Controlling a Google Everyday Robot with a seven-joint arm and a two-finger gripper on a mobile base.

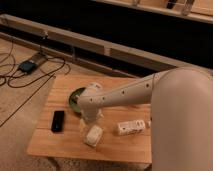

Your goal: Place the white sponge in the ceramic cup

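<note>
Wooden table, seen from above, read left to right.

**Phone**: flat, black, glossy slab at 9 o'clock on the table. It lies well clear of the work.

**Bowl**: dark green and round, at 10 o'clock. Its right side is covered by the wrist.

**Gripper**: pointed down over the table's middle, jaws spread wide and holding nothing. It stands just at 11 o'clock of the sponge, probably so that the fingers can come down astride the block. Whether a finger touches the block cannot be told.

**Sponge**: small off-white rectangular block with rounded edges and a matt, soft-looking face. It lies flat on the wood at 6 o'clock, near the front edge, and has not yet been lifted.

**Bottle**: white, labelled and elongated, lying on its side at 3 o'clock of the sponge and apart from it.

**Arm**: smooth cream shell with a row of dark dots. It reaches in from 3 o'clock across the table's back half.

**Cup**: not visible, and possibly hidden behind the arm. Judged stage: approach to the grasp.
</note>
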